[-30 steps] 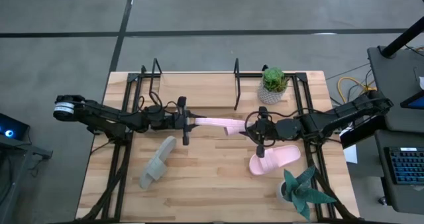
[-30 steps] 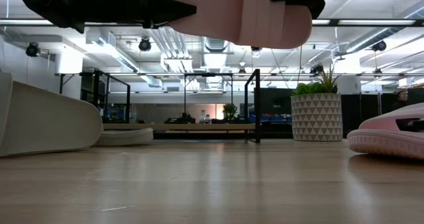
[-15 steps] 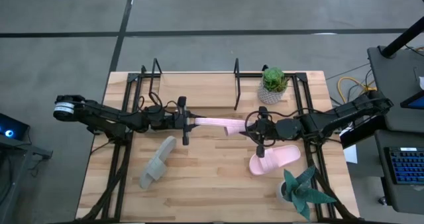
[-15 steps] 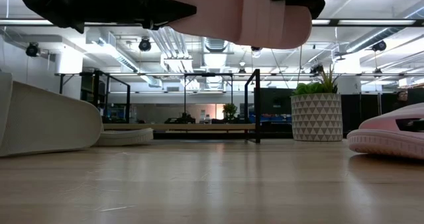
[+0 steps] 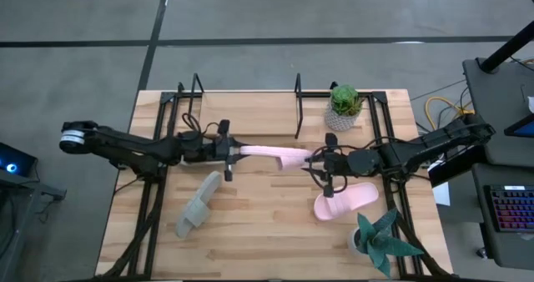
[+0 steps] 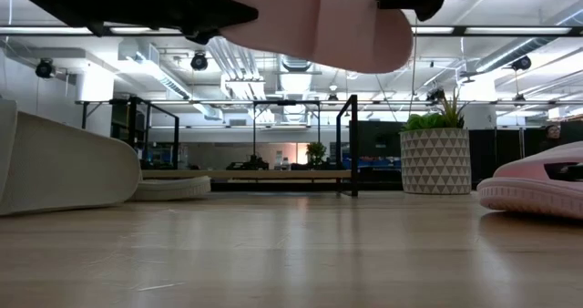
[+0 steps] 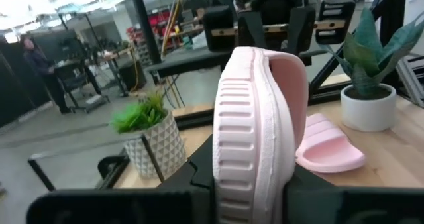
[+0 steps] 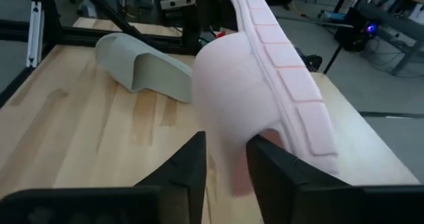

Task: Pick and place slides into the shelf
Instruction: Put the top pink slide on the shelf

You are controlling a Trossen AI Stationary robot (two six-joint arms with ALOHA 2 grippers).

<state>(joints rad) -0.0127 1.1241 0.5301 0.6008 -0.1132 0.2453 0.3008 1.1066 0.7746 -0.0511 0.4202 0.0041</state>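
Note:
A pale pink slide (image 5: 271, 155) hangs in the air over the table's middle, on its side edge, with its heel in my left gripper (image 5: 227, 151). My right gripper (image 5: 319, 159) is open at the toe end, its fingers on either side of the strap (image 8: 228, 85); I cannot tell whether they touch it. The second pink slide (image 5: 346, 200) lies sole down on the table below the right arm. A grey-green slide (image 5: 198, 203) lies near the left arm. A shelf (image 6: 255, 173) stands at the far edge. My left gripper pinches the pink slide's heel end (image 7: 248, 164) between its two fingers, one on the ribbed sole and one on the footbed. It comes level from the table's left, along the slide's length. The slide is lifted clear and sticks out level toward the right gripper.
A potted plant in a patterned white pot (image 5: 345, 105) stands at the shelf's right end. A second plant (image 5: 380, 236) stands at the near right corner. Black upright frames (image 5: 298, 107) rise from the shelf. Bare wood lies in the near middle of the table.
The left gripper has drawn back a little toward the table's left edge, taking the pink slide with it. The slide's toe end has slid a little leftward between the fingers of the right gripper, which stayed in place, and the toe now dips slightly lower.

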